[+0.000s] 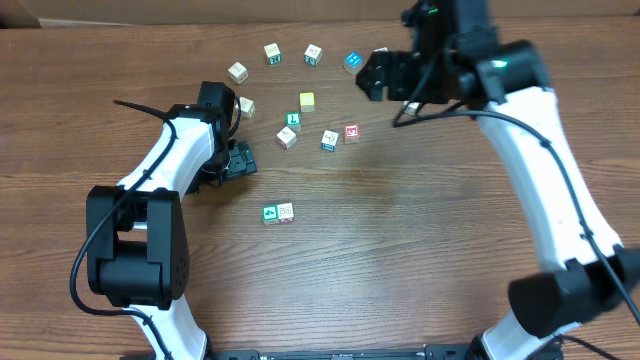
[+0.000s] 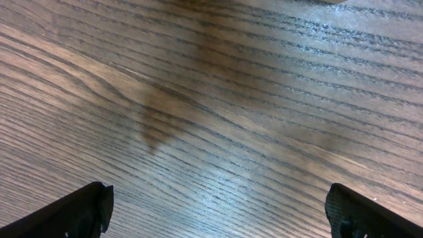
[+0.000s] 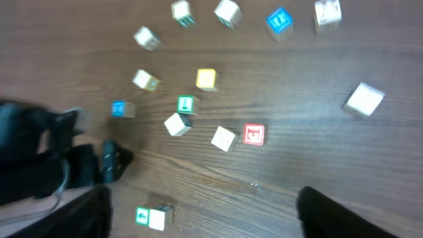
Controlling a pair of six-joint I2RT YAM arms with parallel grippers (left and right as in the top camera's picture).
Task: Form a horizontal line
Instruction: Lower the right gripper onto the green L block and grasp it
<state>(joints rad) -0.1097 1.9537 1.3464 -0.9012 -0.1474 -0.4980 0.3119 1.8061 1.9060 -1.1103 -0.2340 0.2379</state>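
Note:
The horizontal line stands as a short row of two touching cubes, a green cube with a white mark and a white cube. The green "L" cube and the red-faced cube lie apart, farther back. My left gripper is low over bare wood left of the row, open and empty. My right gripper hangs high at the back right, its jaws wide apart with nothing between them.
A plain yellow cube sits behind the "L" cube, and two white cubes lie near it. More letter cubes curve along the far side, among them a blue one. The left arm fills the right wrist view's left edge.

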